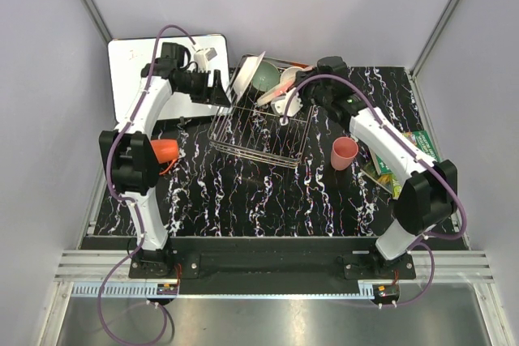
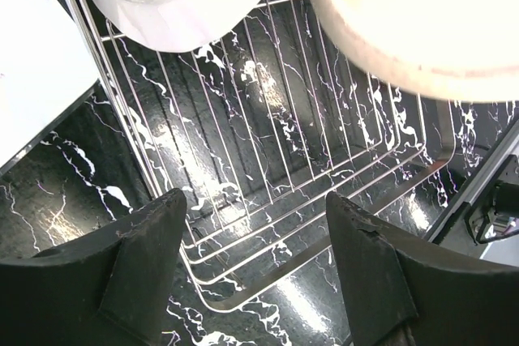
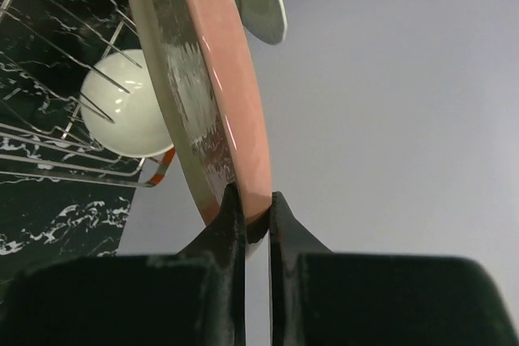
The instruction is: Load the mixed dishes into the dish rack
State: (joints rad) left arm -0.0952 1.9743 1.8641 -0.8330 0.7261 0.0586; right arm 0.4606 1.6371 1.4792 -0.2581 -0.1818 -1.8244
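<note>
The dish rack (image 1: 258, 134) stands at the table's middle back. A white plate (image 1: 246, 73) leans at its far left and a mint green bowl (image 1: 265, 78) sits to the right of it. My right gripper (image 1: 300, 95) is shut on the rim of the pink-and-cream plate (image 1: 285, 85), held on edge over the rack's far right. In the right wrist view the gripper (image 3: 256, 210) pinches the plate (image 3: 215, 87), with the cream bowl (image 3: 126, 115) below. My left gripper (image 2: 255, 237) hangs open and empty over the rack wires (image 2: 268, 160). The orange mug (image 1: 165, 151) and pink cup (image 1: 344, 153) rest on the table.
A whiteboard (image 1: 130, 54) lies at the back left, under the left arm. A green book (image 1: 409, 160) lies at the right, partly under the right arm. Grey walls close in the back and both sides.
</note>
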